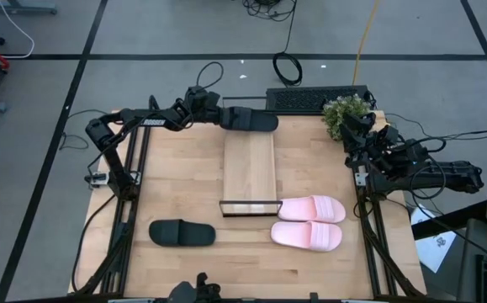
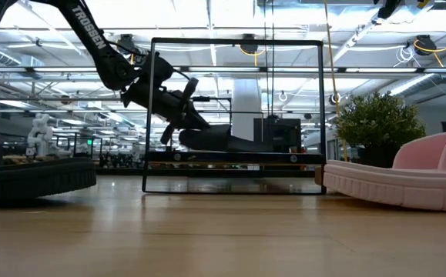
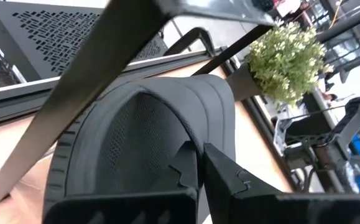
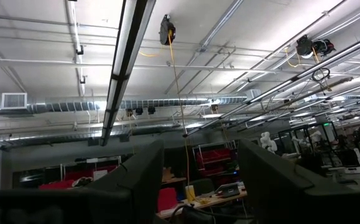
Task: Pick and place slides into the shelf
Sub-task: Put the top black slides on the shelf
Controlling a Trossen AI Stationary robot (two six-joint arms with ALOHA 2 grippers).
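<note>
One black slide [image 1: 250, 120] is at the far end of the shelf [image 1: 250, 168], a light-wood plank with a thin black frame [image 2: 234, 115] at its near end. My left gripper [image 3: 199, 177] reaches in from the left and is shut on that slide's strap. A second black slide [image 1: 182, 233] lies sole-down on the table, near left of the shelf. Two pink slides [image 1: 310, 220] lie side by side, sole-down, right of the frame. My right gripper [image 4: 198, 180] is open, raised at the table's right edge, and points up at the ceiling. My left gripper pinches the edge of the black slide's strap [image 3: 199, 140], one finger [image 3: 184, 169] inside the strap's opening and the other [image 3: 232, 183] outside it. The fingers come from the table's left, slanting slightly down. The slide is roughly level; I cannot tell whether its sole touches the plank.
A small potted plant [image 1: 346, 114] stands at the far right corner. A black perforated panel [image 1: 317, 99] lies along the far edge behind the shelf. A dark metal bar [image 3: 99, 74] crosses the left wrist view close above the held slide. Bare tabletop [image 1: 184, 177] lies left of the shelf.
</note>
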